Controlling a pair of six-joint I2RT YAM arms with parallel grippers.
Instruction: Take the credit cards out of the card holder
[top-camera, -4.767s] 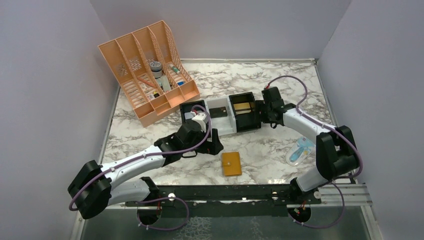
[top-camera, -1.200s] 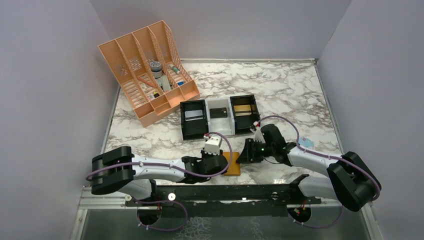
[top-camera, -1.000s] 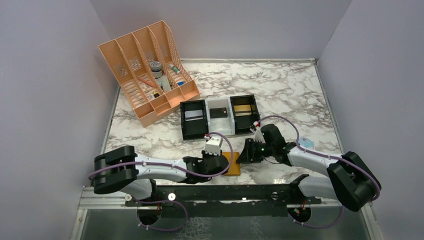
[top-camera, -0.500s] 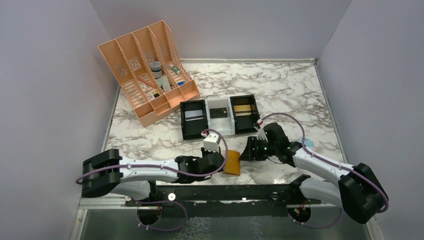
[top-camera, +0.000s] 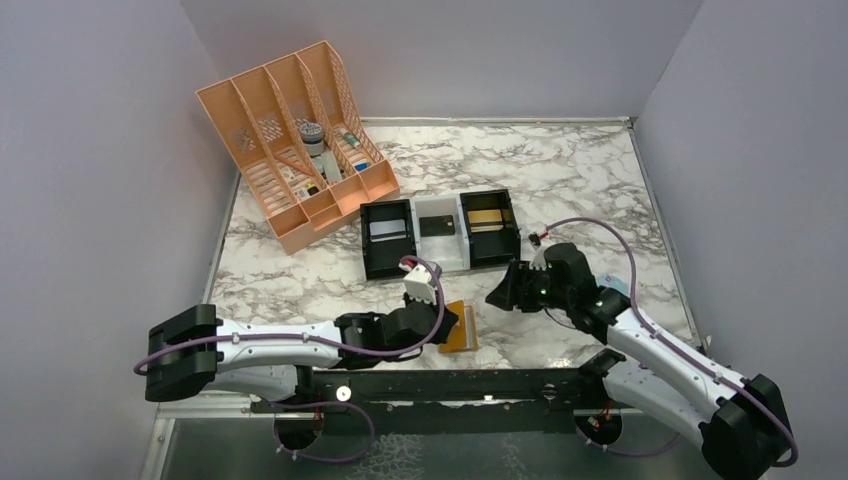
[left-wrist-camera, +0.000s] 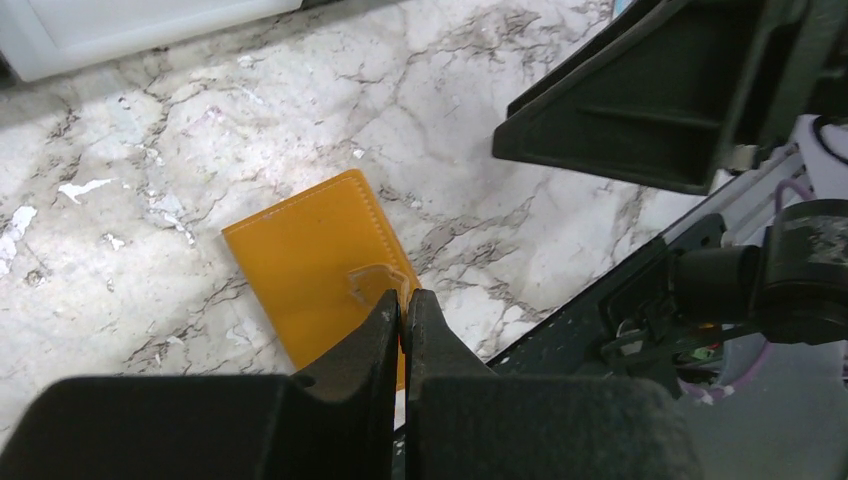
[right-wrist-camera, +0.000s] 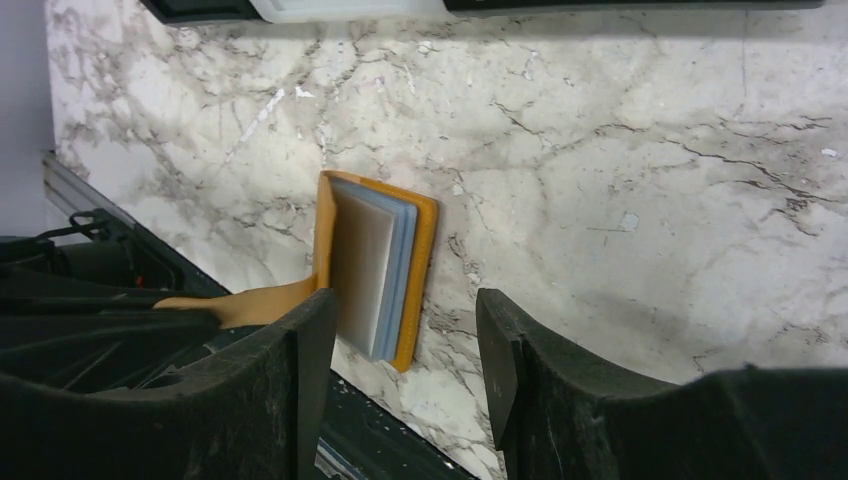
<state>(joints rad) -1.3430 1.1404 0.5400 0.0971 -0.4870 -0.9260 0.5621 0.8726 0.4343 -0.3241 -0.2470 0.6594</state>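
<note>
**Item: card holder (top-camera: 458, 327).** We log it on the marble table (top-camera: 560, 190), close to the near edge and just beyond the black rail (top-camera: 480, 382). Its long axis runs roughly from the rail toward the bins (top-camera: 388, 268), slightly skewed. One cover is raised off the other like a book part-opened.

**Item: left gripper (left-wrist-camera: 402, 305).** The jaws are pinched together on the small clasp tab at the cover's edge, and we judge that this grip holds the cover up. This arm comes in from the holder's left side.

**Item: right gripper (right-wrist-camera: 400, 375).** The jaws are spread with nothing between them. It sits to the right of the holder and clear of it. In its wrist view the holder's opened mouth lies straight ahead of the jaws.

**Item: credit cards (right-wrist-camera: 365, 262).** We see a pale grey-blue stack inside the fold. We cannot tell card from inner panel at this range.

**Governing relation.** The stack's exposed edge faces the right gripper, which is the free and nearer arm for a pull.

**Room.** Bare marble lies to the right and toward the bins. The rail crowds the near side, so we judge the draw should go rightward or away from it.
</note>
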